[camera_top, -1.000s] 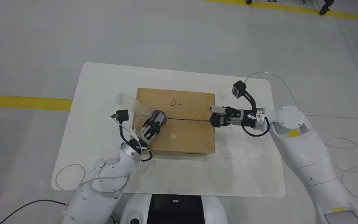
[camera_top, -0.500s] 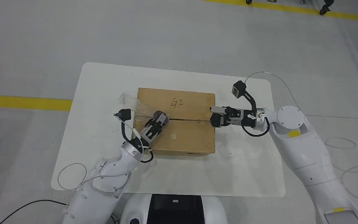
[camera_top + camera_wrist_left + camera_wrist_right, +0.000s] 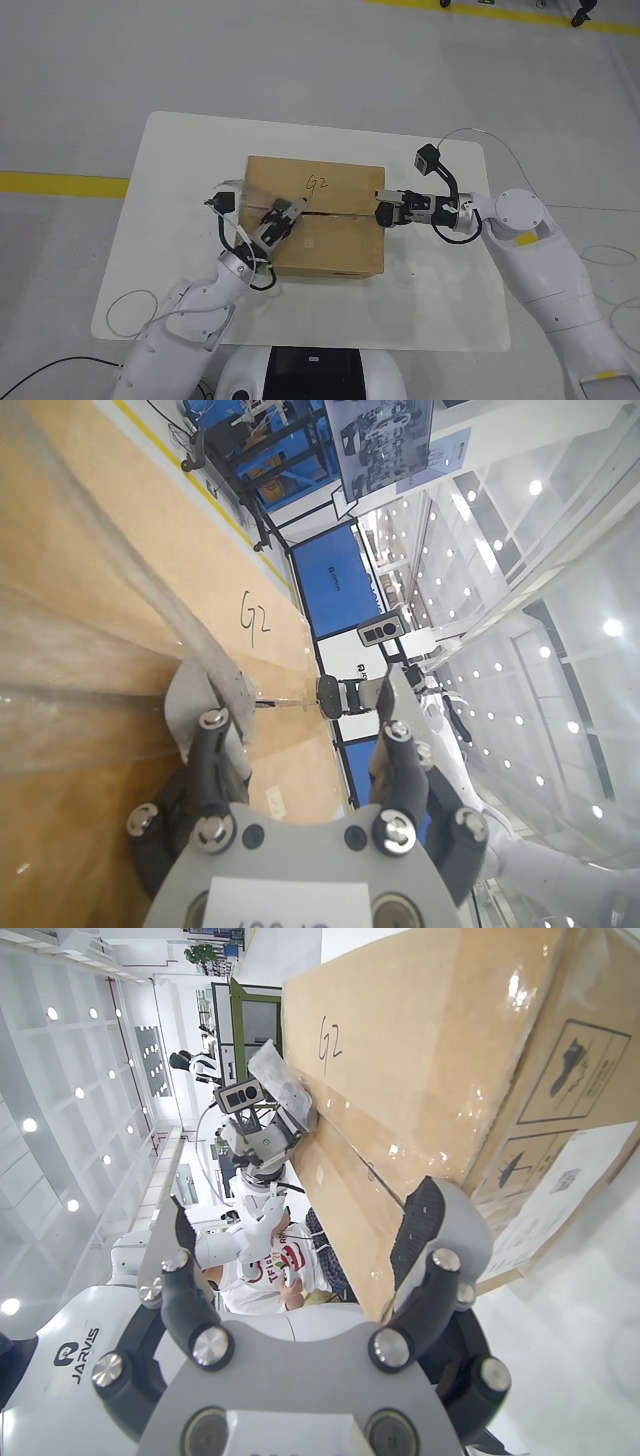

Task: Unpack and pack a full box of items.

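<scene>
Now left claw [image 3: 287, 212] and right claw [image 3: 381, 211] gape at opposite box [image 3: 335, 250] ends

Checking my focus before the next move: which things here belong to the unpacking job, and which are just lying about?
Job: cardboard box; clear tape strip raised off its top; left claw at the tape; right claw at the box's end.
Not job: white table; yellow floor line.
</scene>
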Controlling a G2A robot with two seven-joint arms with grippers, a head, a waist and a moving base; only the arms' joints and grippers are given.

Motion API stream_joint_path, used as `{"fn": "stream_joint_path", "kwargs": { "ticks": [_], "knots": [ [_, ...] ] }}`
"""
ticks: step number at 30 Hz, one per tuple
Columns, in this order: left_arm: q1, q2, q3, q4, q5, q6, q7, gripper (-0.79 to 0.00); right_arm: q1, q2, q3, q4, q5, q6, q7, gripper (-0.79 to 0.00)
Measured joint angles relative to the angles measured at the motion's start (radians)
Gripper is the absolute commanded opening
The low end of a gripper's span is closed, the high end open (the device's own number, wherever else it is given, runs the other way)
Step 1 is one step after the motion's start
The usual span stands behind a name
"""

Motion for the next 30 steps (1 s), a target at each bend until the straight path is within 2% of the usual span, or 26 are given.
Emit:
{"fn": "stream_joint_path", "kwargs": {
  "ticks": [7, 15, 21, 30],
  "knots": [
    [-0.004, -0.002, -0.008, -0.004, -0.042, 0.002, -0.001, 0.0, 0.0, 0.0, 0.0, 0.0, 0.0, 0.0, 0.0, 0.0],
    [0.031, 0.0, -0.046, -0.034, -0.045, -0.088, 0.038, 0.0, 0.0, 0.0, 0.0, 0.0, 0.0, 0.0, 0.0, 0.0],
    [0.055, 0.001, -0.076, -0.04, 0.0, -0.073, 0.084, 0.0, 0.0, 0.0, 0.0, 0.0, 0.0, 0.0, 0.0, 0.0],
    [0.046, -0.004, -0.069, -0.007, 0.006, -0.047, 0.107, 0.0, 0.0, 0.0, 0.0, 0.0, 0.0, 0.0, 0.0, 0.0]
  ]
}}
